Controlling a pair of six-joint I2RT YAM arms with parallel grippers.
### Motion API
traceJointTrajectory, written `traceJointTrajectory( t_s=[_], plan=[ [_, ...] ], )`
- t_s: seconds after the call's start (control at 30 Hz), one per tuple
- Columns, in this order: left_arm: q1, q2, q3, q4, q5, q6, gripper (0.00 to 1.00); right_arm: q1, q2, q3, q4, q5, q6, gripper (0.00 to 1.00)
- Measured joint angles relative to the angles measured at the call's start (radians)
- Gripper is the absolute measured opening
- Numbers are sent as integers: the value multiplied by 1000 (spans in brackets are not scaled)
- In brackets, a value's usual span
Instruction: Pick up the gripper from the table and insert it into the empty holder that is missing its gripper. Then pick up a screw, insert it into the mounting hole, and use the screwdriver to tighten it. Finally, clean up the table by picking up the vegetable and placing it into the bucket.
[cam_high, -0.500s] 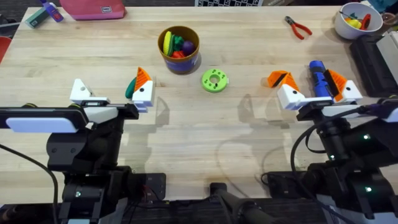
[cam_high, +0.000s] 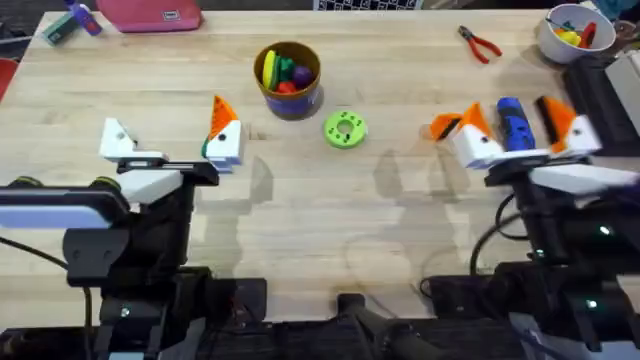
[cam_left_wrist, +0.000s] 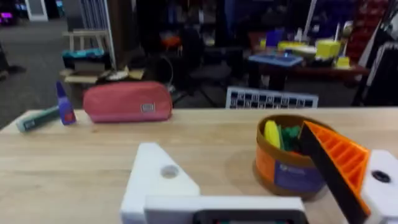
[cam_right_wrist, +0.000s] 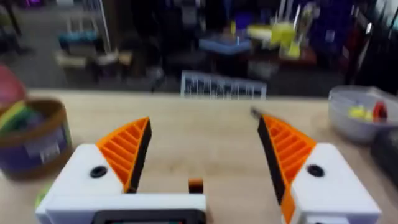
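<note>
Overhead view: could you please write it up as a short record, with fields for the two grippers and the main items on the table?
left gripper: open; one finger carries an orange pad, the other holder is bare white
right gripper: open; orange pads on both fingers
loose orange gripper: lying on the table beside the right gripper
screwdriver: blue, seen between the right gripper's fingers
bucket: upright, with toys inside
green disc: beside the bucket, not touching it
pliers: red-handled, at the table's far edge

1 bucket (cam_high: 288, 80), 1 green disc (cam_high: 346, 129), 1 screwdriver (cam_high: 513, 125), 1 pliers (cam_high: 480, 44).
</note>
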Motion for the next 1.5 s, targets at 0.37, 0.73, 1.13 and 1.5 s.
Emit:
traceJointTrajectory(
  t_s=[0.37,0.73,1.13,1.5],
  plan=[
    [0,59,334,-269,-27,-5,985,0,18,204,-86,-12,25,994],
    [0,534,771,-721,-38,31,985,0,408,622,-588,-16,25,994],
    [0,983,1030,-1010,-38,36,985,0,883,970,-991,-16,25,994],
    [0,1139,1058,-1072,-33,35,985,0,1042,1021,-1104,-17,25,994]
  ],
)
